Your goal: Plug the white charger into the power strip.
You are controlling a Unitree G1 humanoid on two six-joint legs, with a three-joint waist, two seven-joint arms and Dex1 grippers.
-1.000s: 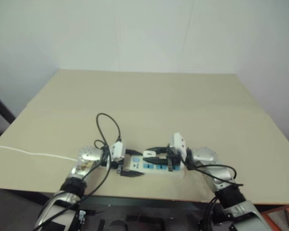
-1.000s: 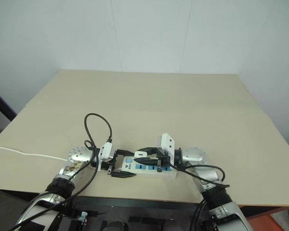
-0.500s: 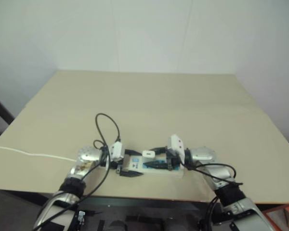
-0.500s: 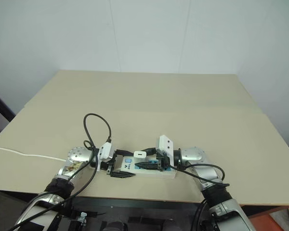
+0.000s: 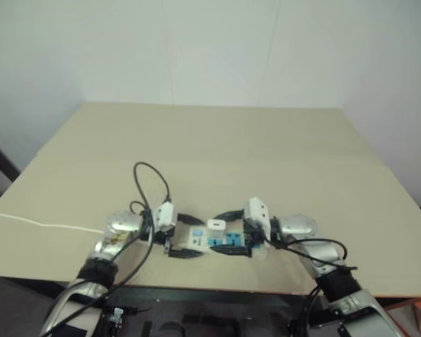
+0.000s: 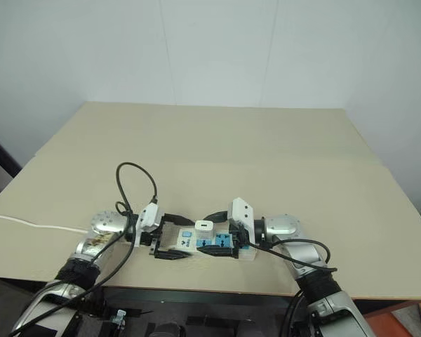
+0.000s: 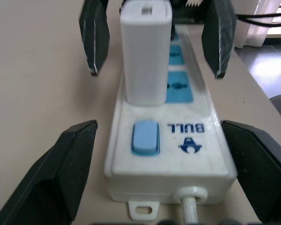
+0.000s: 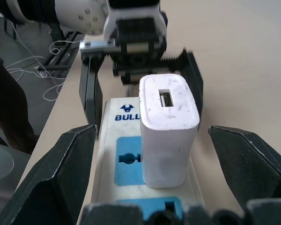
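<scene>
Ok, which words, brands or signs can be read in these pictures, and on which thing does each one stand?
"BULL": blue letters on the power strip, at its cord end beside the blue switch; it reads upside down in the left wrist view.
Small blue logo mark next to "BULL": a sign, no letters.
The white charger: no text visible.
In the head views the print on the strip is too small to read.

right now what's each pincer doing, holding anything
Left pincer: open, holding nothing, fingers either side of the power strip.
Right pincer: open, holding nothing; the white charger stands plugged in between its fingers.
</scene>
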